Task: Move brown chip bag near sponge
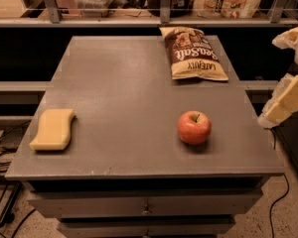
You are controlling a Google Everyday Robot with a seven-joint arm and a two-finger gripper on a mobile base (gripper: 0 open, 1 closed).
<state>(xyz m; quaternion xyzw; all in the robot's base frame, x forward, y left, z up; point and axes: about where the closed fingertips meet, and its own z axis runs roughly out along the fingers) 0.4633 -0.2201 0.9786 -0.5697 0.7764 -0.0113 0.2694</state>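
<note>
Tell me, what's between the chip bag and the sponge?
Just bare table between brown chip bag and sponge in the camera view; gripper hangs beyond the right edge.

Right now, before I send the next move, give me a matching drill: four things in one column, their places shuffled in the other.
Things:
1. brown chip bag
2. sponge
3. apple
4. gripper

Places:
A. front left of the table
B. beyond the table's right edge, touching nothing
C. back right of the table
D. front right of the table

Pairs: 1-C, 2-A, 3-D, 4-B
</note>
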